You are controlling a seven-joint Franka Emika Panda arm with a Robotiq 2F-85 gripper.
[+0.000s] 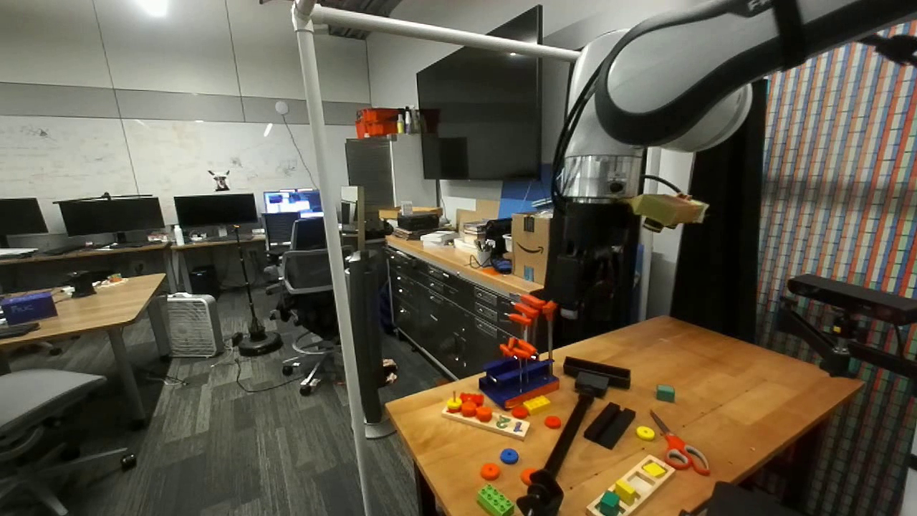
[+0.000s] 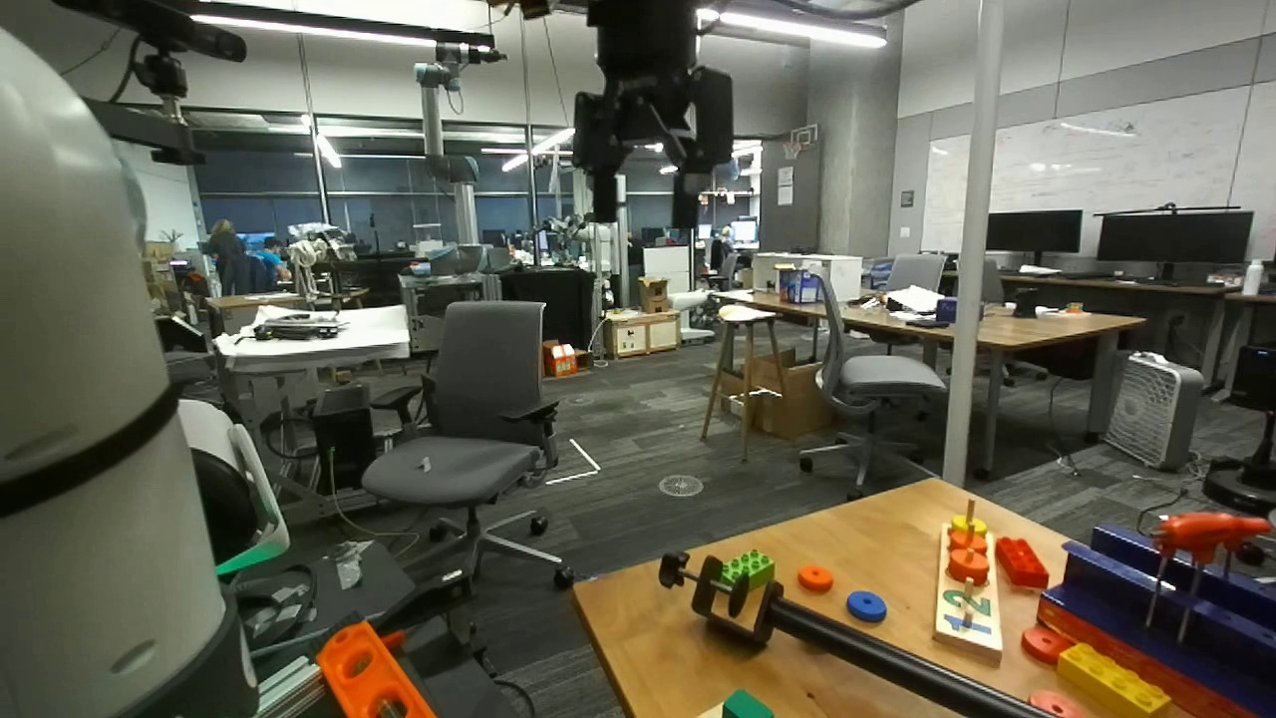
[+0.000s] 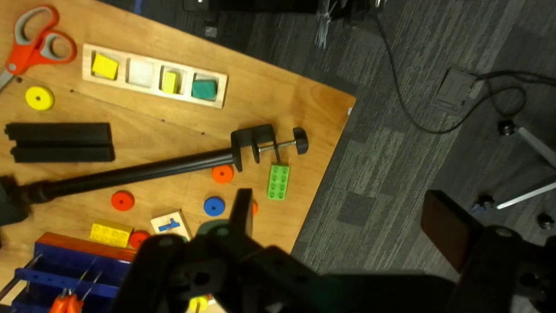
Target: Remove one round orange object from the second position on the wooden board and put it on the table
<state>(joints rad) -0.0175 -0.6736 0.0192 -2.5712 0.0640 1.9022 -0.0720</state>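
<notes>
The wooden board (image 1: 491,425) lies on the table (image 1: 745,373). Two round orange objects (image 2: 967,565) sit stacked on its pegs beside a yellow piece at the far end. The pegs at numbers 1 and 2 are bare in an exterior view (image 2: 982,640). In the wrist view only the board's end with the blue 1 (image 3: 174,216) shows clearly; my gripper (image 3: 336,202) hides most of the rest. My gripper is open and empty, high above the table, with its fingers wide apart (image 2: 645,199). In the wrist view it spans the table edge and floor.
A black clamp bar (image 3: 173,169) lies across the table. Loose orange discs (image 3: 223,173), a blue disc (image 3: 214,206) and a green brick (image 3: 278,182) lie near it. A blue screwdriver rack (image 1: 519,383), scissors (image 1: 677,448) and a block tray (image 3: 150,89) stand around.
</notes>
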